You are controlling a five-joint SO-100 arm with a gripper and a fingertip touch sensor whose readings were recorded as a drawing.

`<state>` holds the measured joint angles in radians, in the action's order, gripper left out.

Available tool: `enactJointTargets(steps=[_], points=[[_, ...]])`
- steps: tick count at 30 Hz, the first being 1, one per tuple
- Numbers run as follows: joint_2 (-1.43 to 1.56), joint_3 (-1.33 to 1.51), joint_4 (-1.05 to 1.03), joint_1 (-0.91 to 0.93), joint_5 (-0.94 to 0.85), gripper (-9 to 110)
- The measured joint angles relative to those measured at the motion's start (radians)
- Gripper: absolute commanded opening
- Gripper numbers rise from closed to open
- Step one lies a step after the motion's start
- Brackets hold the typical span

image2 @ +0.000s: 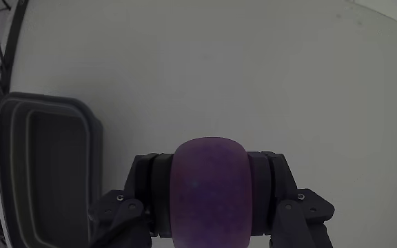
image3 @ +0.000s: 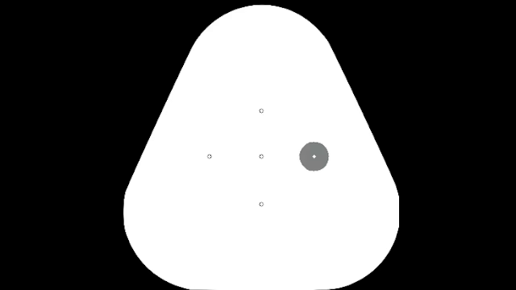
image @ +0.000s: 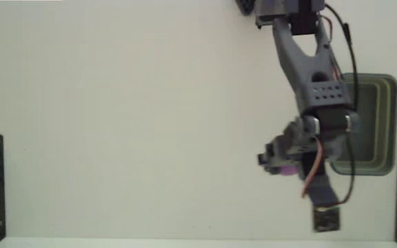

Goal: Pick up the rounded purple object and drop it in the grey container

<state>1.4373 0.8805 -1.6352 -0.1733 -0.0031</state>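
- Claw (image2: 209, 207) clamped on ball (image2: 210, 189), squeezed taller than wide in wrist view.
- Ball (image: 287, 168) just left of bin (image: 374, 124) in fixed view, over white worktop (image: 129, 124).
- Bin long axis near-to-far in wrist view, at left (image2: 43, 172).

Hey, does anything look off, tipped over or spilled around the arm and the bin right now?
Nothing stands out. The purple ball sits squarely in the gripper, and the grey container stands upright on the white table.
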Motion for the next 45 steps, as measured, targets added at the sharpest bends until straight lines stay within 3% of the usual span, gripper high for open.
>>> enactJointTargets(steps=[26,45], points=[[0.037,0.179,0.109,-0.307,0.0,56],[0.066,0.262,0.187,-0.423,-0.002,56]])
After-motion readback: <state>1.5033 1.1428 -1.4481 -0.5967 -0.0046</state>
